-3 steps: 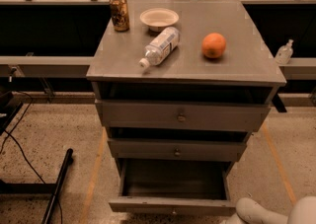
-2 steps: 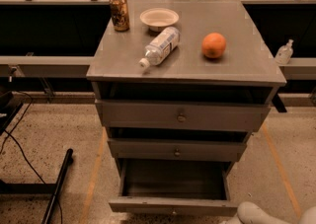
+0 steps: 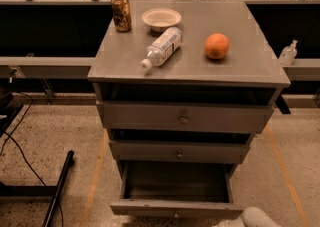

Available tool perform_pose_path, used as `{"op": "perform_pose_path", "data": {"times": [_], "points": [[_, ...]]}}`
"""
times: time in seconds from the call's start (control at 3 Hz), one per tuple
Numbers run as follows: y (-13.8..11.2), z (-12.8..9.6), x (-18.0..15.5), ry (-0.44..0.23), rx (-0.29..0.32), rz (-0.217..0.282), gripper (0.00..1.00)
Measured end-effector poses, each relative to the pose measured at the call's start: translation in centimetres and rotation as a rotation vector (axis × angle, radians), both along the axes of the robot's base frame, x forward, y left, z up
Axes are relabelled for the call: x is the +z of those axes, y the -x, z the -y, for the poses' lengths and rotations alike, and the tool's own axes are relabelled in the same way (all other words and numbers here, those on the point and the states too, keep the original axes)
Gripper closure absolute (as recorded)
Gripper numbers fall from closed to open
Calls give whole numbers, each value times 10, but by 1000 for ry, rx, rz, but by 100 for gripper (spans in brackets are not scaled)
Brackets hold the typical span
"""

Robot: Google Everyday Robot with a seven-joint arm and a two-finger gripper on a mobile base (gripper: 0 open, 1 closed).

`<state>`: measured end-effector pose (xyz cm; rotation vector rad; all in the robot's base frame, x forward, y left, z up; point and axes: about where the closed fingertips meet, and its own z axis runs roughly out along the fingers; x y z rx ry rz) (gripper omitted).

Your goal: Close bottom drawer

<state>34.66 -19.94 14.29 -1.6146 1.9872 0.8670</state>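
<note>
The bottom drawer of the grey cabinet is pulled far out, and its dark inside is open to view and empty. Its narrow flat front faces me near the lower edge of the camera view. The middle drawer and the top drawer stick out only a little. A white rounded part of my arm shows at the bottom edge, just right of the bottom drawer's front corner. The gripper itself is below the frame edge and out of view.
On the cabinet top lie a plastic bottle on its side, an orange, a white bowl and a can. A black pole and cables lie on the floor at left. Shelving runs behind.
The white arm part has sunk lower and slid a little left along the bottom edge, so less of it shows. The drawers have not moved.
</note>
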Motion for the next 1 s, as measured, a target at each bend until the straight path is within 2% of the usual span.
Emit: {"op": "perform_pose_path", "data": {"times": [0.33,0.67,1.0], "points": [[-1,-1,-1,-1,-6,4,100],[-1,-1,-1,-1,-6,4,100],[-24,-1,-1,33,-71,156,100]]}}
